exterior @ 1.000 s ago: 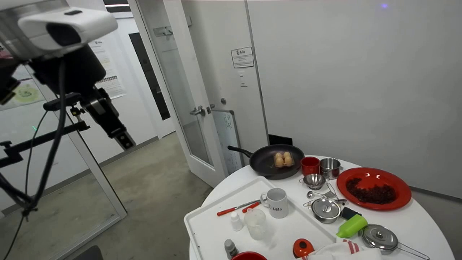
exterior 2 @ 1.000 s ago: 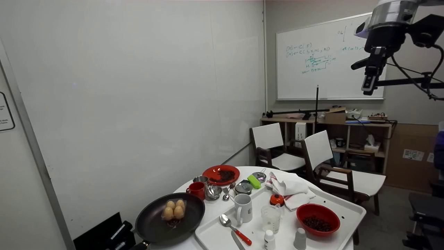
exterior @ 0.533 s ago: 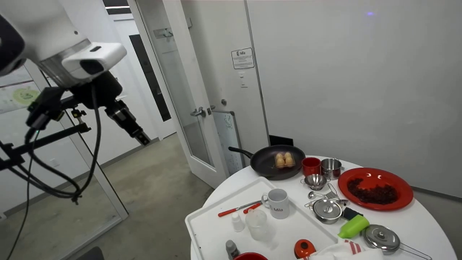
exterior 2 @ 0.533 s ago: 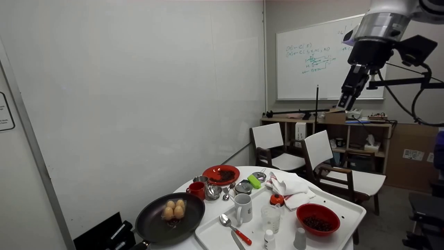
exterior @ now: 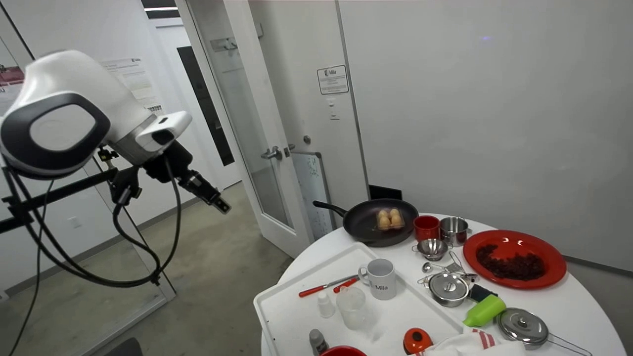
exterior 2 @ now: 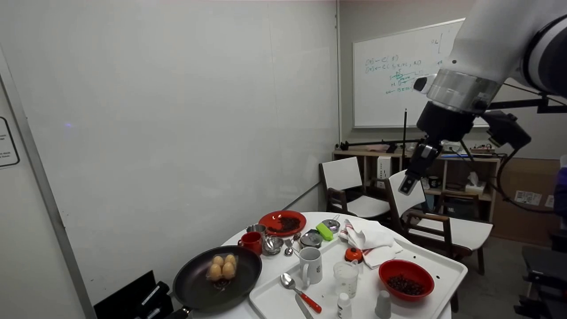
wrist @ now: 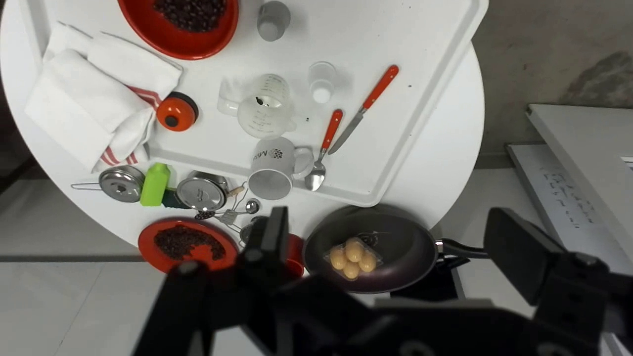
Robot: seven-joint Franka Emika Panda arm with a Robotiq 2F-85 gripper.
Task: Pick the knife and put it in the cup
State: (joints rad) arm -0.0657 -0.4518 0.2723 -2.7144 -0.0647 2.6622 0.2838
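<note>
The knife (wrist: 380,88), with a red handle and a pale blade, lies flat on the white tray (wrist: 425,99) beside a red-handled spoon. It also shows in an exterior view (exterior: 311,290); in an exterior view only its blade (exterior 2: 304,305) shows, cut by the lower edge. The white cup (wrist: 272,170), a mug with dark print and a handle, stands upright on the tray near the spoon; it shows in both exterior views (exterior: 381,280) (exterior 2: 311,266). My gripper (wrist: 388,232) is wide open and empty. In both exterior views (exterior: 223,206) (exterior 2: 407,185) it hangs in the air, well above and away from the tray.
The spoon (wrist: 332,132) lies between knife and cup. A clear measuring jug (wrist: 264,111), a white bottle (wrist: 322,81), a grey bottle (wrist: 273,21) and a red bowl (wrist: 225,34) stand on the tray. A frying pan (wrist: 405,247) with eggs sits beyond the tray's edge.
The arm and gripper have come down and moved towards the table, rightward in an exterior view and leftward in an exterior view. The things on the table have not moved.
</note>
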